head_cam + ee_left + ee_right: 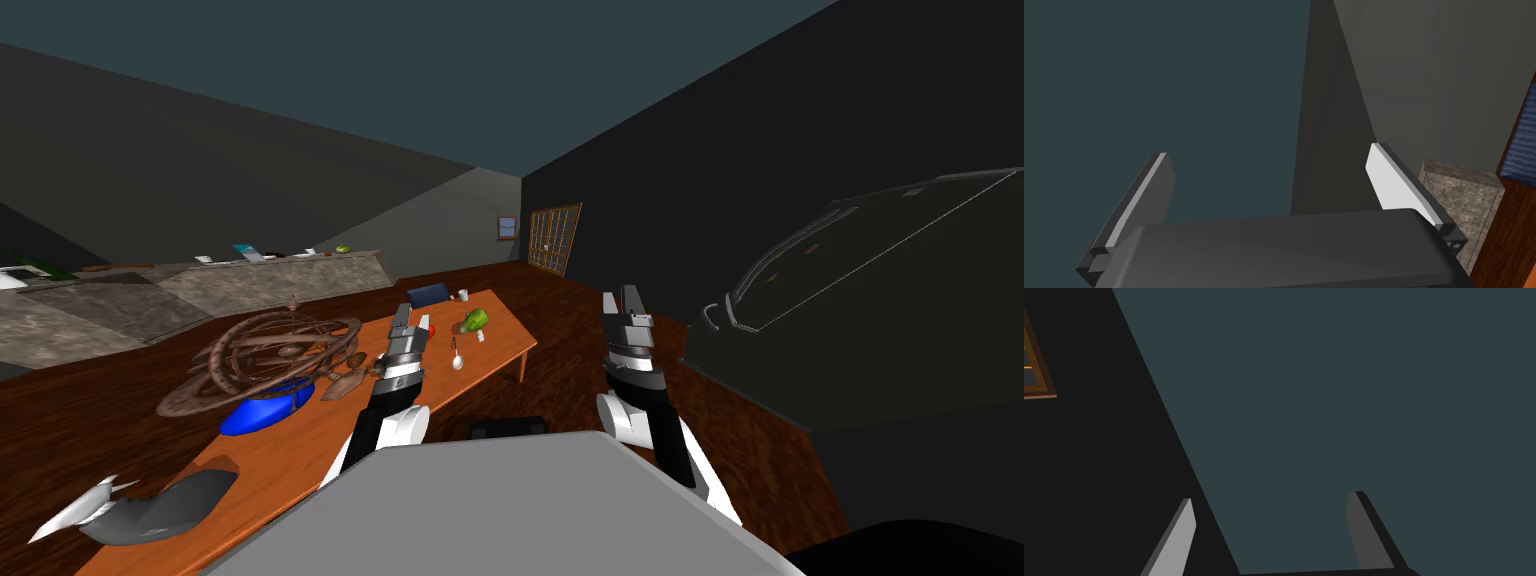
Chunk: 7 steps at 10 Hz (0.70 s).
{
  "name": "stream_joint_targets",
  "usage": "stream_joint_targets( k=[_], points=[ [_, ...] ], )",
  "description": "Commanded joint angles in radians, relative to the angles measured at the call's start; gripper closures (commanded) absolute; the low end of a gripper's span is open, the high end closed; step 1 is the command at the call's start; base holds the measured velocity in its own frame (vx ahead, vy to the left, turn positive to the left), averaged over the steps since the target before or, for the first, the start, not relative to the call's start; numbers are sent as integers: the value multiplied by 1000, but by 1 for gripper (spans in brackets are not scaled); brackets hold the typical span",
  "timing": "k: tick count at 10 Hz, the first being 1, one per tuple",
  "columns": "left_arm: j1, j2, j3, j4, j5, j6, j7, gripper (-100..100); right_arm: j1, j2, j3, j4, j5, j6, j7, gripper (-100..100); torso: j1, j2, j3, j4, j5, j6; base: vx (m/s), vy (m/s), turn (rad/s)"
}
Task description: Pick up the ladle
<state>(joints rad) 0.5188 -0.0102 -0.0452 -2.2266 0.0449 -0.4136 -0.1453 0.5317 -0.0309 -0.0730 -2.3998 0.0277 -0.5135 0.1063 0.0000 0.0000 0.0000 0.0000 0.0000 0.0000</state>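
The ladle (457, 358) is small and white, with its bowl toward me and a thin handle pointing away. It lies flat on the orange wooden table (505, 345), near the right edge. My left gripper (404, 320) hovers above the table just left of the ladle, not touching it. In the left wrist view this gripper (1269, 172) is open and empty, pointed up at the walls. My right gripper (622, 300) is raised over the floor, right of the table. In the right wrist view that gripper (1271, 515) is open with nothing between its fingers.
A brown ringed globe ornament (270, 355), a blue bowl (262, 413) and small brown items (345, 380) crowd the table's left. A green object (474, 319), a white cup (463, 294) and a blue box (428, 294) lie farther off. A dark bulky form (880, 310) stands right.
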Motion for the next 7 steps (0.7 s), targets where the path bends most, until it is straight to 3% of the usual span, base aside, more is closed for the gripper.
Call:
stream_joint_targets(
  k=[1, 5, 6, 7],
  points=[
    [-1, 33, 3, 11, 7, 12, -4, -100, 0, 0, 0, 0, 0, 0, 0, 0, 0, 0, 0, 0, 0, 0, -1, -4, -60],
    [-5, 143, 20, 71, 47, 86, -24, -100, 0, 0, 0, 0, 0, 0, 0, 0, -1, 1, 0, 0, 0, 0, -14, -14, -105],
    [-5, 148, 20, 71, 47, 86, -24, -100, 0, 0, 0, 0, 0, 0, 0, 0, -1, 1, 1, 0, 0, 0, -13, -12, -43],
    [-6, 179, 26, 92, 61, 113, -31, -100, 0, 0, 0, 0, 0, 0, 0, 0, 0, 1, 1, 0, 0, 0, -12, -12, -93]
  ],
)
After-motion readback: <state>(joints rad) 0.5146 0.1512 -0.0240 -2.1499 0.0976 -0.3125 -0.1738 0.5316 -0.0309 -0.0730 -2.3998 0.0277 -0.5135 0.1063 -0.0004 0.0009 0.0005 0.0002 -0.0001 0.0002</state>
